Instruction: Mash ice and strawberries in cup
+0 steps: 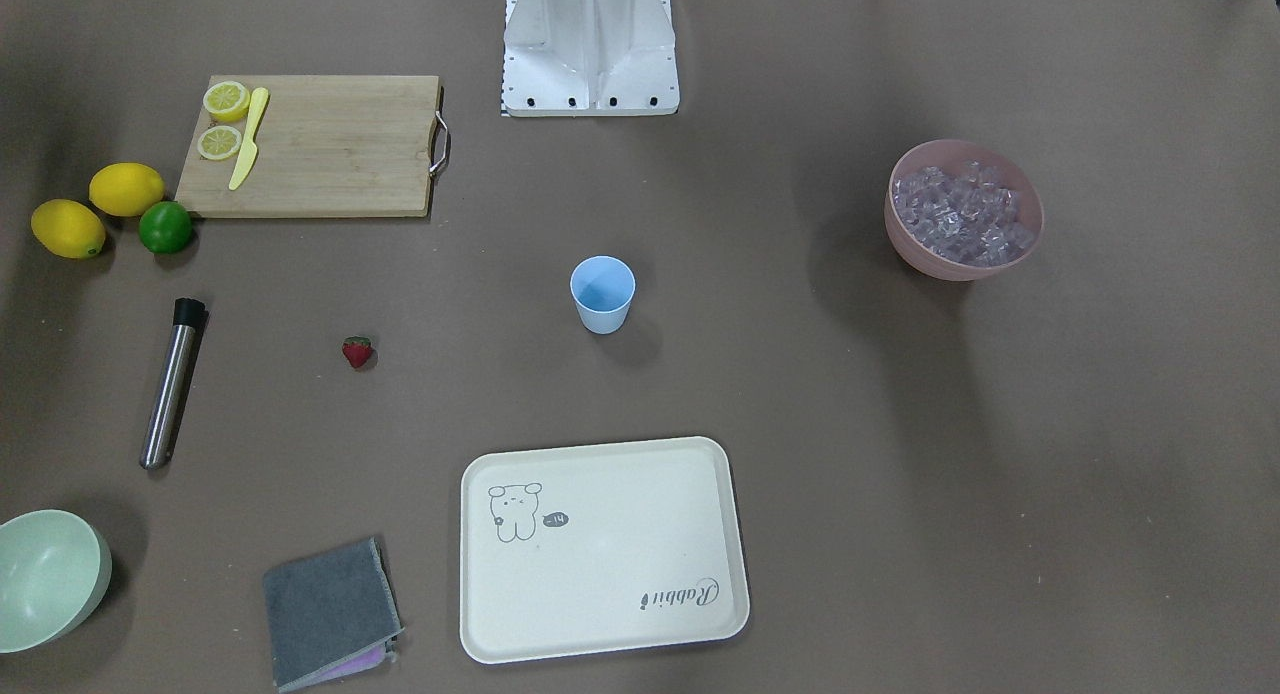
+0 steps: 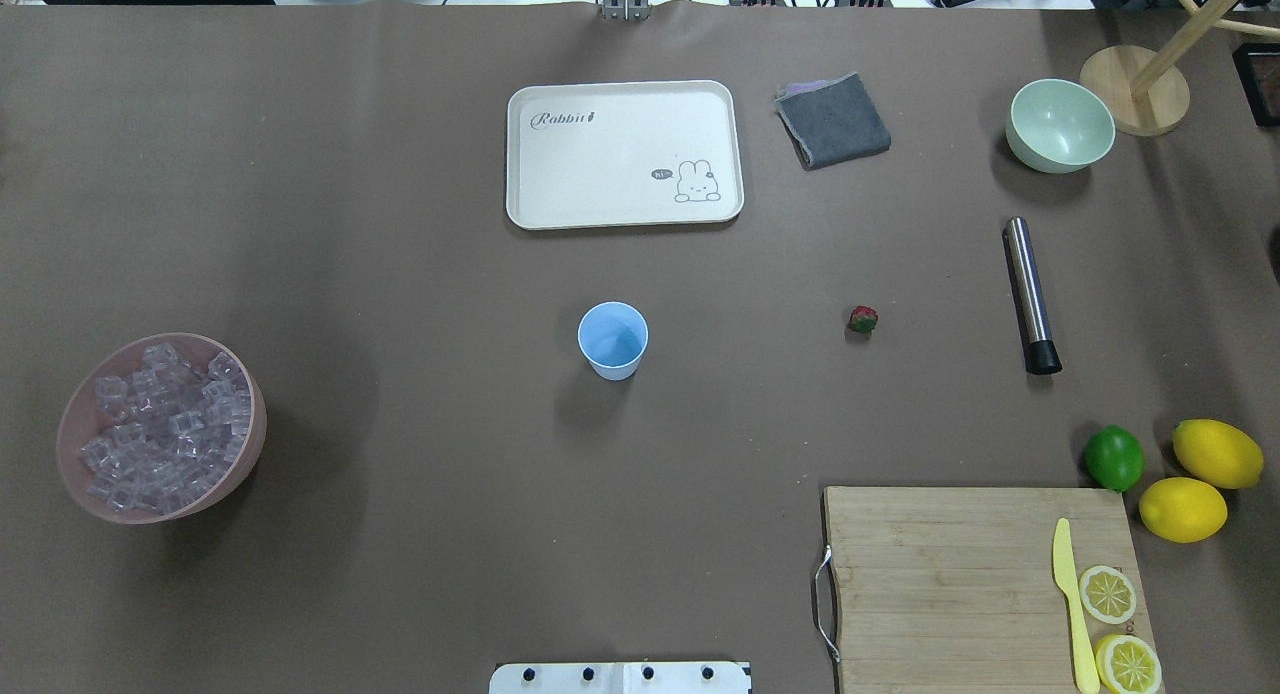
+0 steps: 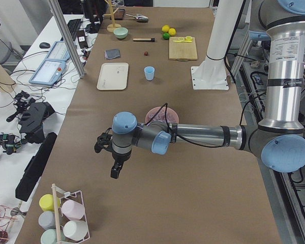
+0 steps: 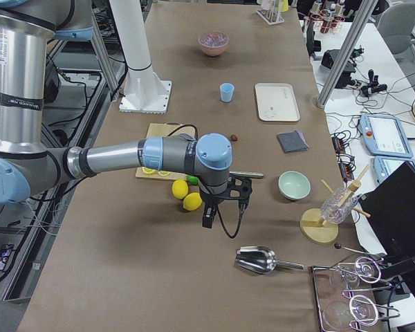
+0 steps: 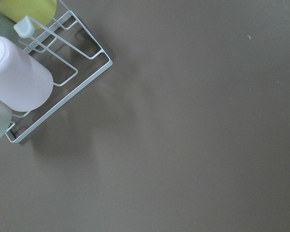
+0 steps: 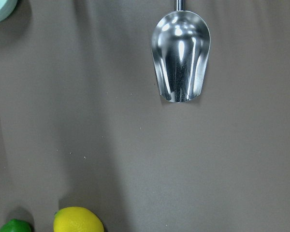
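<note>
Nothing loaded yet. The small light blue plastic cup point(image 2: 613, 340) stands empty mid-table. The little red strawberry point(image 2: 863, 319) lies well off on my right side, and the clear ice cubes point(image 2: 160, 429) are heaped in the wide pink bowl point(image 2: 257, 426) far left. The left gripper point(image 3: 115, 170) and right gripper point(image 4: 207, 216) hang high, and their jaws stand wide open. I'd take the strawberry first: straight down, light pinch across its body, release low over the cup.

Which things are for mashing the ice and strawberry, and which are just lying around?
For the job: ice, strawberry, blue cup, probably the steel masher stick.
Just lying about: lemons, lime, cutting board, tray, grey cloth, green bowl.
</note>
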Controlling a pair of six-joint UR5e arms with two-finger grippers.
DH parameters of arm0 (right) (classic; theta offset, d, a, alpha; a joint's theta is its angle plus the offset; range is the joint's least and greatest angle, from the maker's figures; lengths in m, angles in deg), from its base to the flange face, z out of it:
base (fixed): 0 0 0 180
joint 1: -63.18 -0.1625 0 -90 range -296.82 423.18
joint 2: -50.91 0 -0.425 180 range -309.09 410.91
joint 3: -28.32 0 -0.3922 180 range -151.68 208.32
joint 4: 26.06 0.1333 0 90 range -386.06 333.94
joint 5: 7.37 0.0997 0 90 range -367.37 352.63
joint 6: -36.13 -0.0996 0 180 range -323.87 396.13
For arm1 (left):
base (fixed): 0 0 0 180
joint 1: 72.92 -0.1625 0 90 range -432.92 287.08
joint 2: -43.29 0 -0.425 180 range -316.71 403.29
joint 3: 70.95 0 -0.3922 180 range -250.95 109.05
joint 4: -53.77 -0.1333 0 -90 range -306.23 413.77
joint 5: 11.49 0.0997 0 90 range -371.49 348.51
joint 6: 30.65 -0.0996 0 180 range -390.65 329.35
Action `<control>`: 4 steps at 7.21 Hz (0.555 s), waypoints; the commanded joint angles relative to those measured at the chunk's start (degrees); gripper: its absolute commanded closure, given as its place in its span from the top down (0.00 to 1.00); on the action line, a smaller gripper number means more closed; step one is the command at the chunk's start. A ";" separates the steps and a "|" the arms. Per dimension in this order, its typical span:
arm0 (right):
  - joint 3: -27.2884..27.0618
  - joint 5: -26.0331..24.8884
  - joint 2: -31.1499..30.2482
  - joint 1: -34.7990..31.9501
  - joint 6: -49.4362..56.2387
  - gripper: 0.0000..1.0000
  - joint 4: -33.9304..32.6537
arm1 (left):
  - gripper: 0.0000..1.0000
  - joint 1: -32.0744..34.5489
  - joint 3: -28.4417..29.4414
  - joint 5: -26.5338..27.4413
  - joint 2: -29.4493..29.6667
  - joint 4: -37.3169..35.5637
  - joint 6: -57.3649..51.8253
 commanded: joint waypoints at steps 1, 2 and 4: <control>0.05 -0.08 -0.03 0.00 0.00 1.00 0.00 | 0.98 0.03 -1.26 -0.04 -0.27 -0.09 0.17; 0.22 -0.08 -0.03 0.00 -0.09 1.00 0.00 | 0.98 0.03 -1.62 -0.04 -0.27 -0.18 0.25; 0.49 0.88 -0.47 0.00 0.00 1.00 0.09 | 0.98 0.11 -2.25 -0.04 -0.44 -0.09 0.08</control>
